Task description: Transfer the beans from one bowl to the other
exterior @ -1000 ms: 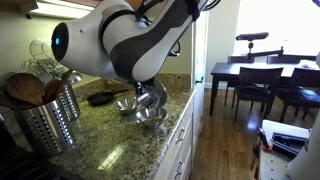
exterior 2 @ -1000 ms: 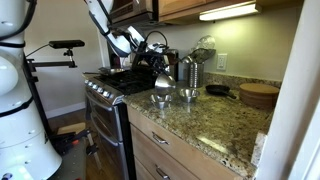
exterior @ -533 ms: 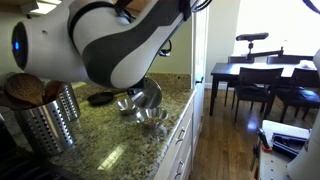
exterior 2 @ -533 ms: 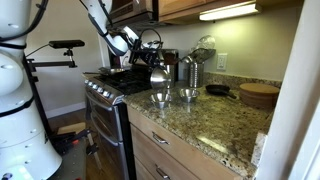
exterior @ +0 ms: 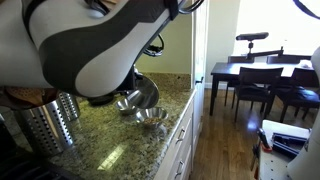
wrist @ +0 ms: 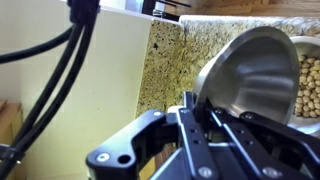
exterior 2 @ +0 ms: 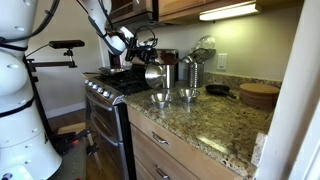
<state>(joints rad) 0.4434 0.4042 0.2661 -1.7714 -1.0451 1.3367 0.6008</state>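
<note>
Gripper (wrist: 208, 118) is clenched on the rim of the steel bowl (wrist: 250, 65); the fingers pinch the near edge, not the body. My read is that a rim grip lets a wrist roll tip the bowl like a ladle. The held bowl is tilted steeply, with its mouth turned toward the receiving bowl (wrist: 306, 85). That one sits on the granite counter (wrist: 180, 60), just beyond & lower. The beans (wrist: 308, 95) lie in the receiving bowl, a pale heap across the part that shows. The held bowl's inside shows in the wrist cam, and no beans are seen in it.

In both exterior views the steel bowl (exterior 2: 154, 75) (exterior: 146, 92) hangs above the counter near its front edge, beside the stove (exterior 2: 108, 80). The receiving bowl (exterior 2: 160, 98) is right beneath it, so the spill path is short & whatever drops lands inside. A third bowl (exterior 2: 187, 95) stands just beside that one, apart from the pour.

Arm pose: it comes in high over the stove side, elbow up, forearm sloping down to the counter. The wrist is rolled so the bowl's rim points down & sideways. One big link fills the foreground in an exterior view, hiding much of the counter near the utensil holder (exterior: 50, 122). Step in hand, as I judge it: the pour itself, likely late in it.
</note>
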